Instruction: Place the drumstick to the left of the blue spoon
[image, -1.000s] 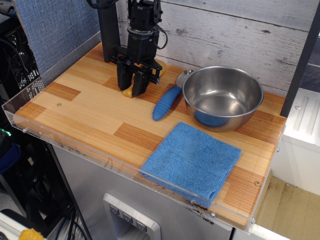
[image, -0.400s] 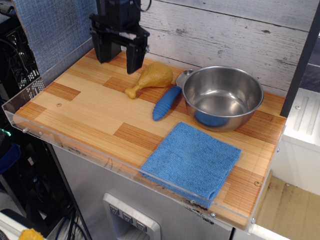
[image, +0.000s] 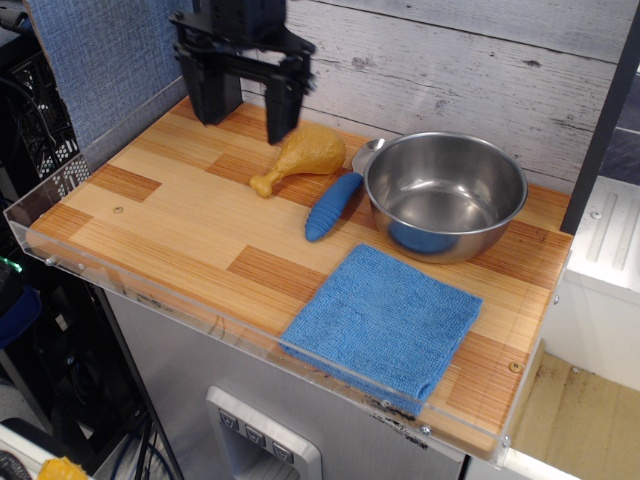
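A wooden table (image: 180, 235) of light and darker planks stands against a back wall (image: 470, 70) of whitewashed, weathered boards. A clear plastic rim (image: 150, 290) edges the table's front and left side. At the upper left hangs a panel of blue-grey fabric (image: 110, 55). Below the table sits a grey metal cabinet (image: 190, 370) with a small white switch plate (image: 262, 440). A dark rack with cables (image: 40, 140) fills the left edge. At the right, a dark post (image: 605, 120) rises beside a white shelf (image: 610, 235), with tan floor (image: 580, 420) beneath. The light is even and soft.
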